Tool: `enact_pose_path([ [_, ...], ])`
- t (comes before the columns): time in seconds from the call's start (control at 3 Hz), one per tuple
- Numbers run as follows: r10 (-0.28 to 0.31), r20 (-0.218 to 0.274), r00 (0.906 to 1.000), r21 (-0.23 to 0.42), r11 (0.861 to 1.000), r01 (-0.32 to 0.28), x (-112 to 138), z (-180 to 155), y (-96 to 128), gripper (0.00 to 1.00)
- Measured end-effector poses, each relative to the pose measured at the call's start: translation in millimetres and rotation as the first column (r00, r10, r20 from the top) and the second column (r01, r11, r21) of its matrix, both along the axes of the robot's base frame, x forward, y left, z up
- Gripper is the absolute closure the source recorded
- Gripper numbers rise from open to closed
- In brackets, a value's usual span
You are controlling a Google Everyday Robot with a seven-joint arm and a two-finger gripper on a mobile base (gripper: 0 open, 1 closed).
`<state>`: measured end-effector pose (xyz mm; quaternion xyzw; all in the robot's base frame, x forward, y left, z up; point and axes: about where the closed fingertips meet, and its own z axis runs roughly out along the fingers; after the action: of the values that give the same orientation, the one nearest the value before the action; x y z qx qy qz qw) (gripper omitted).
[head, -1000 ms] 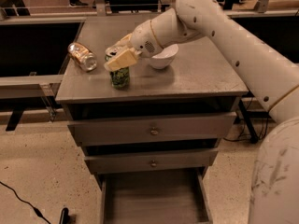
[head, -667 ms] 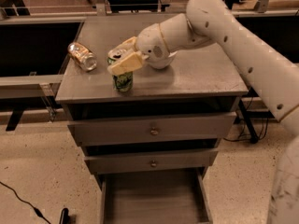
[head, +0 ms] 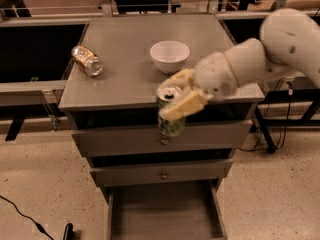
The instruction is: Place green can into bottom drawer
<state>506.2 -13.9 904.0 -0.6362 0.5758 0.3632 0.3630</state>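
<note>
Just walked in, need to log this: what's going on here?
The gripper holds the green can in its jaws, in the air in front of the top drawer. The bottom drawer stands open below; the can is not yet in it. A bowl and an orange can lying on its side are on the cabinet top.

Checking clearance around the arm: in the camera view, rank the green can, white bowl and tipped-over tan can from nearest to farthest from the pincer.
1. green can, held in the pincer, in front of the top drawer.
2. white bowl, on the cabinet top behind the pincer.
3. tan can, lying at the cabinet top's left in view.
</note>
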Motion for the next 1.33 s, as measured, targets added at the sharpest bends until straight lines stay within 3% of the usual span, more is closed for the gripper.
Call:
enact_pose_path([
  [0.33,0.020,-0.108,0.9940,-0.155,0.987,-0.037,-46,-50,-34,1.00],
  [0.67,0.030,-0.117,0.9926,-0.163,0.985,-0.049,-50,-55,-33,1.00],
  [1.0,-0.056,-0.084,0.9949,-0.169,0.985,0.042,-35,-92,-55,1.00],
  [1.33,-0.186,-0.096,0.9778,-0.107,0.979,0.176,-28,-174,-87,1.00],
])
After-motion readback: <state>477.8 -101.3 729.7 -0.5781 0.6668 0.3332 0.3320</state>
